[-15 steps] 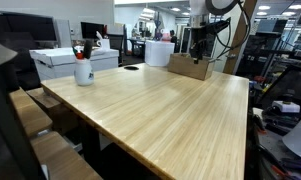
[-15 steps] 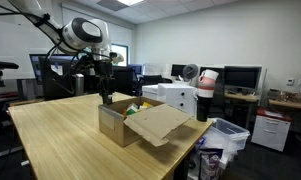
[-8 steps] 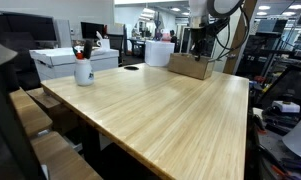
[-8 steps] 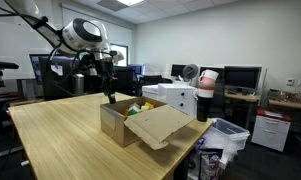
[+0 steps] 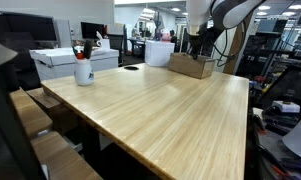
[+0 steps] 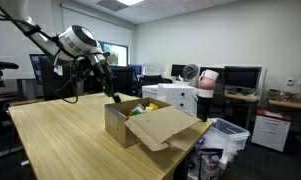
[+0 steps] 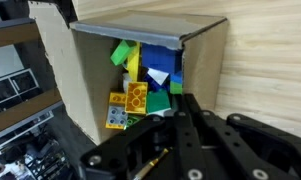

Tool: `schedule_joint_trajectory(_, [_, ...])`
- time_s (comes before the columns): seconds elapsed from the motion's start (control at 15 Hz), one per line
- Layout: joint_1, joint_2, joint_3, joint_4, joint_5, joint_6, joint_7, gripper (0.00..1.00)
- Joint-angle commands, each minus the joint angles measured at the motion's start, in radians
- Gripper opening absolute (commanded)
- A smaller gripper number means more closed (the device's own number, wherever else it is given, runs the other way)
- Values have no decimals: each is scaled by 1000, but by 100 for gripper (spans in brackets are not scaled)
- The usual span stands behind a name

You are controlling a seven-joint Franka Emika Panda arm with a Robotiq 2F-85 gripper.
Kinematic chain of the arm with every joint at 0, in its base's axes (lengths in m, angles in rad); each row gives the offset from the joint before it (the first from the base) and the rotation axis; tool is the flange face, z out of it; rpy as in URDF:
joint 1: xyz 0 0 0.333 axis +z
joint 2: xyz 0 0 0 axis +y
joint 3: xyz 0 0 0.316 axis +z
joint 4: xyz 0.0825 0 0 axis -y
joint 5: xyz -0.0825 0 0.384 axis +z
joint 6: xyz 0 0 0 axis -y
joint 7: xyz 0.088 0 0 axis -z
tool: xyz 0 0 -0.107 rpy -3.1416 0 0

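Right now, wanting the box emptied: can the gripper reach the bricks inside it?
Probably yes: the cardboard box is open on top, the gripper is at its rim, though its jaws are shut on the side wall.

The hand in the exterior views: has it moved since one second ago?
Yes. In an exterior view the hand has risen slightly. Before, its tips reached the rim of the cardboard box on the table; now they are closed on it.

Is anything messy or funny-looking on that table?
Only a little: the box sits near the table's corner, one flap flopped wide open toward the edge. The blocks inside lie in a jumbled heap.
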Motion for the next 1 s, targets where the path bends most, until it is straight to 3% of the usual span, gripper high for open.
schedule_joint_trajectory(0.0, [19,-12,7,-30,-118,-7,114,5])
schedule_joint_trajectory(0.27, [37,-10,15,-45,-213,-47,209,5])
schedule_joint_trajectory(0.4, [45,-6,16,-44,-204,-74,214,5])
schedule_joint_trajectory(0.47, [49,-2,15,-35,-166,-95,185,30])
schedule_joint_trajectory(0.53, [51,-1,13,-31,-143,-105,164,31])
schedule_joint_trajectory(0.93, [44,-12,-9,34,131,-151,-53,65])
